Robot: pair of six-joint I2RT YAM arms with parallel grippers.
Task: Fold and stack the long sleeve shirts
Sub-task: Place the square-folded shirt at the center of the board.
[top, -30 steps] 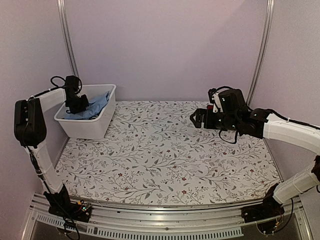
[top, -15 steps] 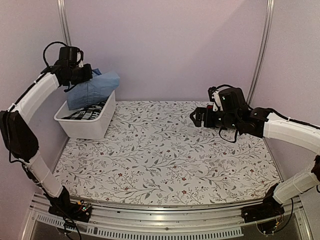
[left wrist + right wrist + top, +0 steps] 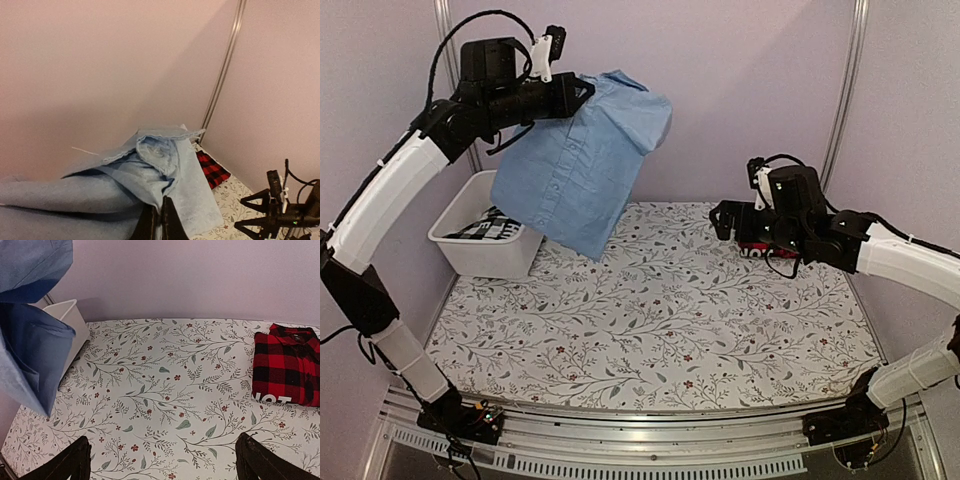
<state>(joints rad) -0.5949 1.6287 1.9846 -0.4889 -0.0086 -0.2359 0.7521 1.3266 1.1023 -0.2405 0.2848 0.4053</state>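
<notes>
The blue shirt (image 3: 582, 165) is up in the air, hanging from your left gripper (image 3: 582, 90). The jaws are pinched tight on a bunched fold at the shirt's top edge, and the rest drapes down with the button front facing the top camera. Its lowest corner hangs over the table (image 3: 660, 330), just right of the bin (image 3: 470, 255) in the far left corner. A striped cloth (image 3: 495, 230) lies inside the bin.

The plaid shirt (image 3: 285, 371) lies folded flat at the far right of the table, with its white label on the edge nearest your right wrist camera. Your right gripper (image 3: 162, 460) hovers above the table near that shirt, jaws spread wide and holding nothing.
</notes>
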